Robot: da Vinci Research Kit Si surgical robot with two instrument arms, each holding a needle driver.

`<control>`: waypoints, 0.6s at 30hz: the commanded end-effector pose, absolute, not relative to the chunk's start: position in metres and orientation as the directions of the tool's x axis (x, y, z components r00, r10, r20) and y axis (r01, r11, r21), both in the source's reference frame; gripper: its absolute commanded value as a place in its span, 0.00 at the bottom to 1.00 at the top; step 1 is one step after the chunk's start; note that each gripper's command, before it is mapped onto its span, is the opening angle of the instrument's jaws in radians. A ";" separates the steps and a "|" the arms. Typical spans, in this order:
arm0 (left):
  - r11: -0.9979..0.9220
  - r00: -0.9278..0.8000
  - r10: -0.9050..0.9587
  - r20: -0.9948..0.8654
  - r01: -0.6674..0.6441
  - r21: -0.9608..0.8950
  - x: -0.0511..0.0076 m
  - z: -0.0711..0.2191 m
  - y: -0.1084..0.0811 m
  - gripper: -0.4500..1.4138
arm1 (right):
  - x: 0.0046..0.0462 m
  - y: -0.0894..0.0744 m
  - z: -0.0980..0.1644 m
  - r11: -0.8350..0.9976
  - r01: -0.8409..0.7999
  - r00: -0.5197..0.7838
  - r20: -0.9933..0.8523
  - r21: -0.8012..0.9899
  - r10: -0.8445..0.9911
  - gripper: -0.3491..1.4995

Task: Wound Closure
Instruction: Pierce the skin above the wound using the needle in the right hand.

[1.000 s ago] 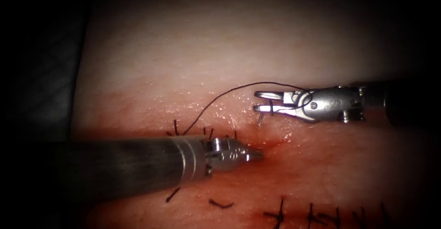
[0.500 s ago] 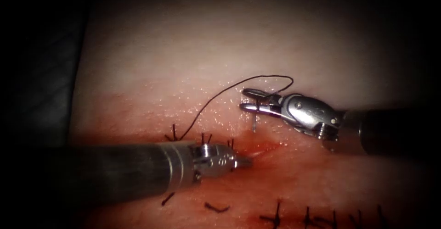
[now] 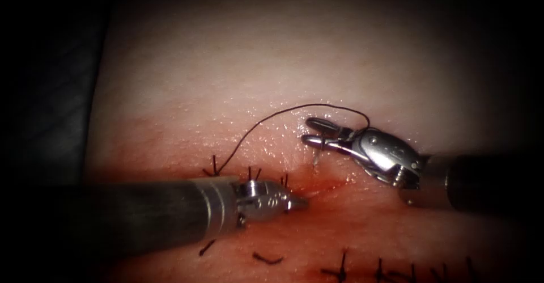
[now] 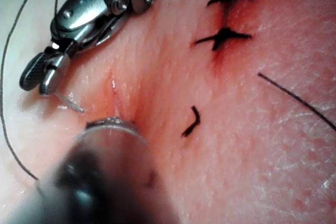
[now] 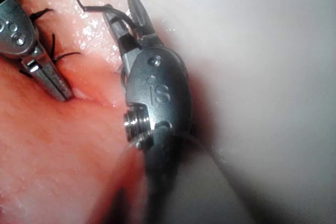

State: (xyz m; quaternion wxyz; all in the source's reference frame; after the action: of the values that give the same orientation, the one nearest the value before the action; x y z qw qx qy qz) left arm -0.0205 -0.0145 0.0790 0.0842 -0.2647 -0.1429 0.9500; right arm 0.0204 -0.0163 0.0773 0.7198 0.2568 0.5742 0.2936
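Wet tissue (image 3: 238,79): right tool's jaws are open at the needle (image 3: 315,157), tip downward; slip risk. Left tool (image 3: 299,203) clenched, holding nothing.

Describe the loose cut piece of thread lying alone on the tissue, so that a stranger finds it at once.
Start at the left tool on the tissue. Just below its tip lies a short, dark, curved cut piece of thread. Unlike the crossed stitches to its right, it lies flat and loose, tied to nothing.
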 end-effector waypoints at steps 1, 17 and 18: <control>-0.945 -0.845 0.237 -0.479 -0.086 -0.316 -0.0212 0.080 -0.015 0.04 | 0.0213 -0.016 0.078 0.665 -0.132 0.154 -0.647 0.735 0.747 0.00; -0.942 -0.847 0.250 -0.468 -0.101 -0.320 -0.0214 0.078 -0.016 0.01 | 0.0231 -0.014 0.078 0.090 -0.114 0.100 -0.079 0.989 0.992 0.00; -0.942 -0.847 0.250 -0.469 -0.101 -0.320 -0.0213 0.078 -0.016 0.01 | 0.0232 -0.015 0.078 0.053 -0.123 0.098 -0.041 0.991 0.994 0.00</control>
State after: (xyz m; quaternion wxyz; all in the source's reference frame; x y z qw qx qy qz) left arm -0.0208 -0.0154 0.0775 0.0932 -0.2597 -0.1426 0.9505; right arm 0.0223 -0.0147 0.0777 0.5614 0.4834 0.4478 0.5007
